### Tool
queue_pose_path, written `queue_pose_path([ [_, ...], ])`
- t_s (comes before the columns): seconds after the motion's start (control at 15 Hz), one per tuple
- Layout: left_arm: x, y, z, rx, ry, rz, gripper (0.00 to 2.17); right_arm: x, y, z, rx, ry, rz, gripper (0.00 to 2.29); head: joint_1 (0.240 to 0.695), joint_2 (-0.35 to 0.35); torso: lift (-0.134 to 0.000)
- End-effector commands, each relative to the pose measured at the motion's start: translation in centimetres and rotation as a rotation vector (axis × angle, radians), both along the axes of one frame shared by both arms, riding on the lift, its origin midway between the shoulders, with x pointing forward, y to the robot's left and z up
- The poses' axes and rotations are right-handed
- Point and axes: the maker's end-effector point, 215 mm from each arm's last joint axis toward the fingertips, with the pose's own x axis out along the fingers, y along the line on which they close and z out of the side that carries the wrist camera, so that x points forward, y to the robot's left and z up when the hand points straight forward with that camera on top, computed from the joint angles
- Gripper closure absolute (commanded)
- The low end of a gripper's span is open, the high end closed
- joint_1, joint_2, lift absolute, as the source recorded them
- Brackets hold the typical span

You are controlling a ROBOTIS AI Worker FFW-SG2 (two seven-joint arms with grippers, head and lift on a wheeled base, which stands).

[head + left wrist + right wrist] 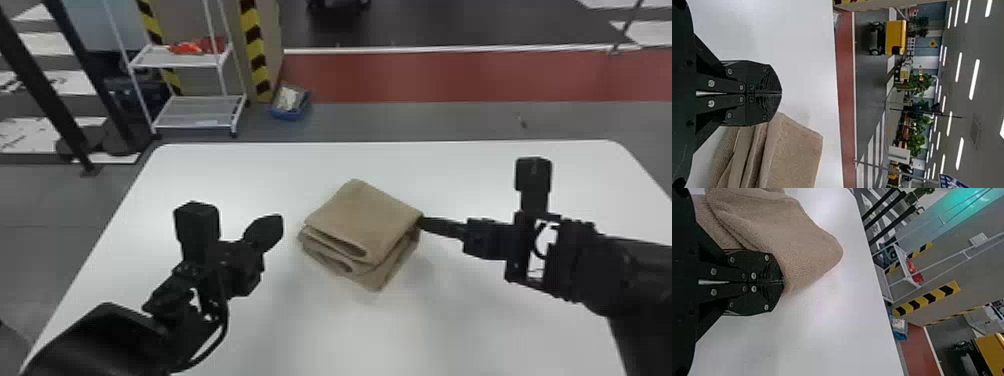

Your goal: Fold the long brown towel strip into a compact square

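Head view: brown towel [362, 220] sits mid-table [225, 175], right gripper [424, 223] at its right corner, left gripper [279, 226] just off its left side. Risk: a push in from the right, unopposed on the left, could skid or twist the stack. Looks like a thick, skewed square, top panel fairly flat, loops of layers open on the near left, lower layers poking out near.

Left wrist view: jaws fully closed, empty. If they come in low, could snag a loop. Layer edges look soft, uneven.

Right wrist view: jaws closed, tips against cloth; can't tell if an edge is pinched. If so, backing off could drag layers open. Fabric bulges, rounded corner.
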Motion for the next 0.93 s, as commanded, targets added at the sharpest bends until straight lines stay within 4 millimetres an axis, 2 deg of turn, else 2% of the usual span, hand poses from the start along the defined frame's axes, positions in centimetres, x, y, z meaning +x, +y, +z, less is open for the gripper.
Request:
queue_pose_path([
  [0.0,0.0,-0.1,-0.1,-0.001,0.001,-0.001,2.06,3.0,0.4,1.0,0.009,-0.052,-0.008,1.90,0.695,0.068,-0.120],
  [0.07,-0.1,-0.1,-0.2,-0.001,0.002,-0.001,2.06,3.6,0.5,2.0,0.040,-0.102,-0.008,1.90,0.695,0.070,-0.120],
  [0.13,0.0,0.0,-0.1,-0.002,-0.006,0.001,2.06,2.8,0.6,1.6,0.069,-0.098,0.002,1.90,0.695,0.070,-0.120],
  [0.2,0.2,0.1,-0.2,-0.003,-0.005,0.003,2.06,1.6,-0.6,0.7,0.092,-0.090,-0.009,1.90,0.695,0.072,-0.120],
  [0.33,0.5,0.1,-0.4,-0.006,-0.013,0.005,2.06,-1.5,-3.4,0.7,0.169,-0.121,-0.036,1.90,0.695,0.071,-0.120],
  [0.47,1.1,-0.2,-0.7,-0.013,-0.018,0.003,2.06,-4.4,-8.2,0.9,0.200,-0.155,-0.096,1.90,0.695,0.055,-0.120],
  [0.6,1.5,-1.0,-1.3,-0.015,-0.017,-0.009,2.06,-6.5,-11.8,0.4,0.213,-0.156,-0.143,1.90,0.695,-0.001,-0.120],
  [0.67,1.8,-1.5,-1.7,-0.013,-0.015,-0.015,2.06,-7.6,-12.9,0.6,0.226,-0.160,-0.151,1.90,0.695,-0.021,-0.120],
  [0.87,2.6,-1.5,-3.2,0.004,0.005,-0.018,2.06,-10.1,-14.1,1.6,0.232,-0.181,-0.156,1.90,0.695,-0.083,-0.120],
])
